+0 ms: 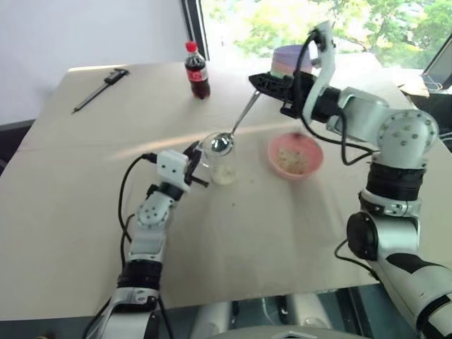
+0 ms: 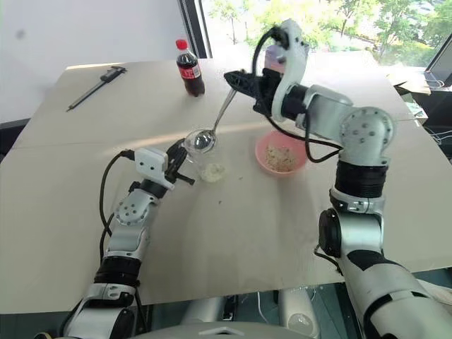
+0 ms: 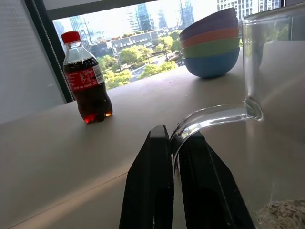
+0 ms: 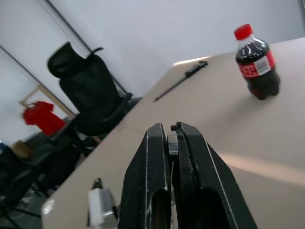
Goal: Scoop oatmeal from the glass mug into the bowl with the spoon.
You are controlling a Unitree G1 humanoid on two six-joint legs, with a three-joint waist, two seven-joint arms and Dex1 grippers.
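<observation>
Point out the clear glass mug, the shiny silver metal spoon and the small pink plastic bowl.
clear glass mug (image 3: 217, 116), left wrist view, on its curved handle.
shiny silver metal spoon (image 1: 221, 144), left eye view, on its oval head.
small pink plastic bowl (image 2: 263, 156), right eye view, on its rim.

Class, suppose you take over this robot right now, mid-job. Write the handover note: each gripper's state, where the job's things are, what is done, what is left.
Left gripper: shut on the mug's handle, steadying the mug on the table.
Right gripper: shut on the spoon's handle. The spoon slants down, its head at the mug's rim.
Oatmeal: some in the mug, some already in the pink bowl, which stands on the mug's right.
Done: at least some oatmeal moved across.
Left: dip, scoop, carry to the bowl, tip; repeat until the mug is empty.
Nearby: cola bottle, bowl stack, black tool.
</observation>
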